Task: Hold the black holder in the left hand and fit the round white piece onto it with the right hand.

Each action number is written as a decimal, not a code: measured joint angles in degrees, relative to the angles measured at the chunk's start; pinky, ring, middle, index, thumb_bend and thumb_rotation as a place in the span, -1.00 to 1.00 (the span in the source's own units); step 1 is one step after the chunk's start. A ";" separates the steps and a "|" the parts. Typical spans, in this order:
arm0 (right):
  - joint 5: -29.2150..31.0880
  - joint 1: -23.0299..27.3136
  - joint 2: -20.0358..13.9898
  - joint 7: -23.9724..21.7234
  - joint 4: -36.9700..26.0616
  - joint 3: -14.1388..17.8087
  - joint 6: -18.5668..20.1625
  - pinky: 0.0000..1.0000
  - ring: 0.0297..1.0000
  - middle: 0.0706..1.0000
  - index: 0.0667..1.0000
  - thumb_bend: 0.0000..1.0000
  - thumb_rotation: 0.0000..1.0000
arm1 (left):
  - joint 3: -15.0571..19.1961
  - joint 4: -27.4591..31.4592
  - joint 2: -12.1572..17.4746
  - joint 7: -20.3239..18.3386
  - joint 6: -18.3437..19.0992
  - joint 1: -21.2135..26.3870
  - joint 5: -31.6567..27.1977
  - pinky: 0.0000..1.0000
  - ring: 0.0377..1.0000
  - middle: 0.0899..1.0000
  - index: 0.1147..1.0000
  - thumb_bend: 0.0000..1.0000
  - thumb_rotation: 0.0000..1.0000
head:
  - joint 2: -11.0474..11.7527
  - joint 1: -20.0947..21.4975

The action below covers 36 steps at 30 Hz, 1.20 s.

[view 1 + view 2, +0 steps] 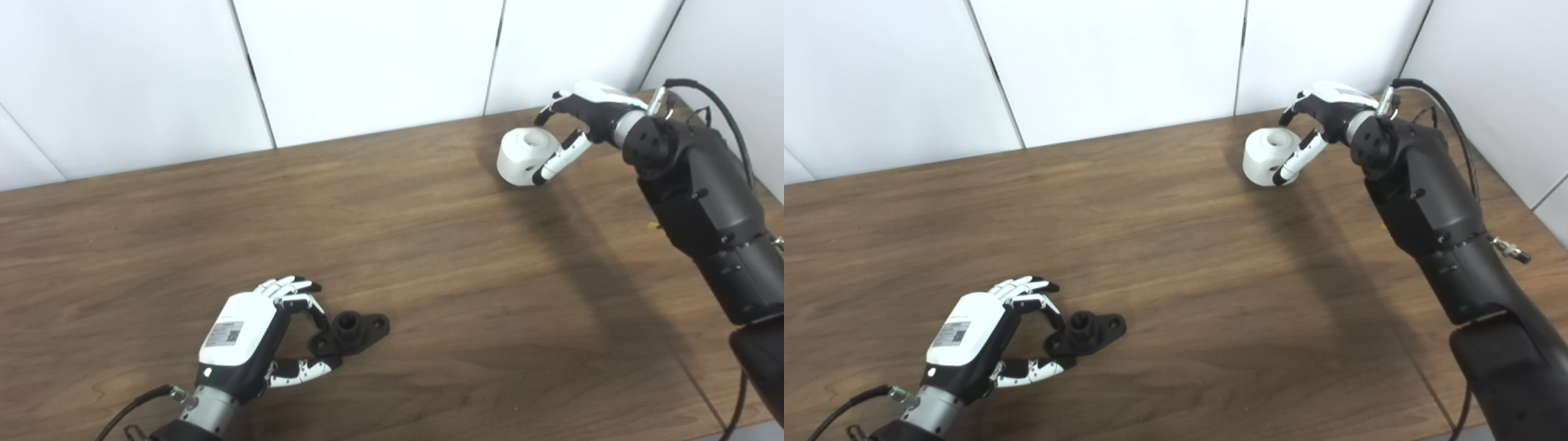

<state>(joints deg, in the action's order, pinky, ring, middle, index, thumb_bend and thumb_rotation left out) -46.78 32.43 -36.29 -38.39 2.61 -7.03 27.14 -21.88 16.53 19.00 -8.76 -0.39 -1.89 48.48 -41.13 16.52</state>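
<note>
While the black holder (pixel 350 332) lies flat on the wooden table (pixel 429 257), it is pinched at its near end by the left hand (pixel 257 337): curled fingers (pixel 303 301) on top, thumb (pixel 303 369) underneath at the near flange. Contact is seen at the flange edge only; the holder's raised central collar and far mounting ear are left uncovered, just beyond the fingertips. Whether the holder is lifted off the surface cannot be told; it appears to rest on it.

The round white piece (pixel 1270 156) is located well apart, at the far right of the table near the white wall panels (pixel 367 61). It is gripped by the right hand (pixel 582 122): fingers are wrapped over its far side, and the thumb (pixel 1297 160) is laid down across its near right face. A recessed bore is visible in the piece's top face, plus a small hole in its side wall. The piece is seen tilted slightly toward the camera, its lower edge at or close to the tabletop.
</note>
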 measured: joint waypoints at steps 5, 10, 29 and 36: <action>0.18 0.00 0.00 0.24 0.05 -0.06 0.00 0.99 1.00 1.00 0.58 1.00 -0.37 | 0.01 0.01 -0.13 -0.04 0.01 -0.01 0.18 0.75 0.73 0.58 -0.16 0.04 -0.90 | -0.09 -0.09; 0.27 -0.14 0.20 0.82 0.05 -0.06 0.00 0.99 1.00 1.00 0.59 1.00 -0.37 | 0.02 0.01 -0.19 -0.06 0.01 -0.01 0.18 0.75 0.73 0.59 -0.16 0.04 -0.90 | 0.09 -0.09; 0.31 -1.49 1.37 2.06 0.04 -1.19 0.00 0.97 1.00 1.00 0.61 1.00 -0.41 | -0.06 0.01 -0.20 -0.05 -0.13 0.00 0.76 0.74 0.73 0.59 -0.16 0.04 -0.90 | 0.09 0.35; 1.13 -1.52 1.35 2.35 0.04 -1.69 -0.02 0.96 1.00 1.00 0.61 0.97 -0.40 | -0.13 0.12 -0.19 -0.11 -0.13 0.00 1.04 0.75 0.73 0.58 -0.16 0.04 -0.90 | -0.09 0.09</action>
<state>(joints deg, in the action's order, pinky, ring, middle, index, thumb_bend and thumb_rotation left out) -45.65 30.91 -34.93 -36.04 2.65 -8.72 27.13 -22.01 16.65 18.81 -8.88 -0.52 -1.89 49.52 -41.22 16.61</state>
